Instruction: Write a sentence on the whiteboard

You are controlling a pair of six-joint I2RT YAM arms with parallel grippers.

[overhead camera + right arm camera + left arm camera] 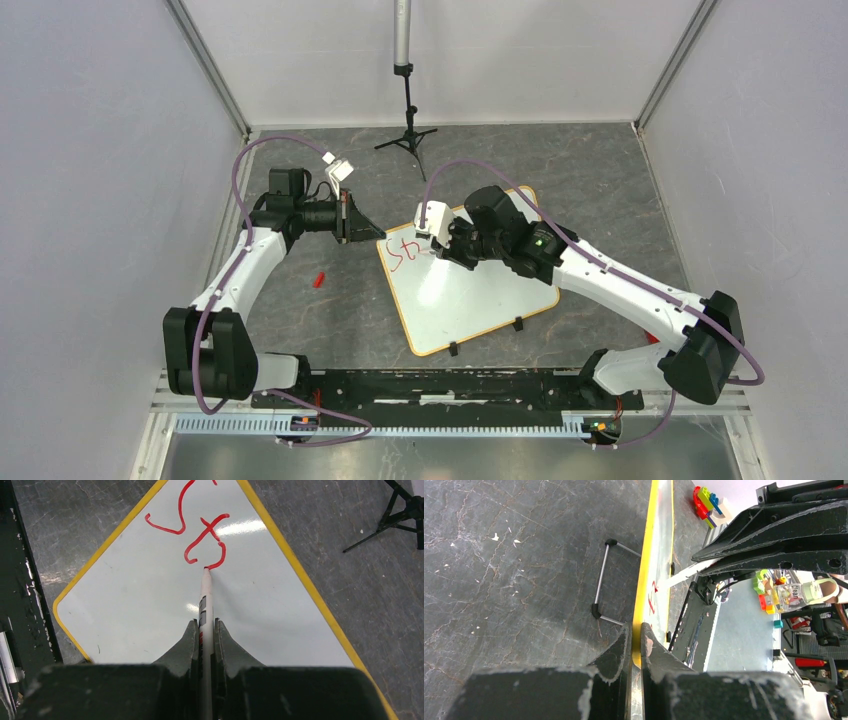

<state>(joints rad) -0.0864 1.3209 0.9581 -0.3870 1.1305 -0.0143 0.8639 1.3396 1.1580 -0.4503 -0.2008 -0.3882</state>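
Pale walls (90, 200) enclose a dark grey marbled counter (600, 170) on three sides. A black tripod (405, 135) stands at its far edge; a metal rail (440, 425) lines the near edge.

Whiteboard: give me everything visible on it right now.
The whiteboard is a glossy white rectangle with rounded corners, a thin yellow-orange frame and two black clip feet on its near edge. It stands tilted up on the dark table, turned diagonally. Red strokes reading roughly "St" sit near its far-left corner. The left gripper pinches its edge; the marker tip in the right gripper touches the surface.
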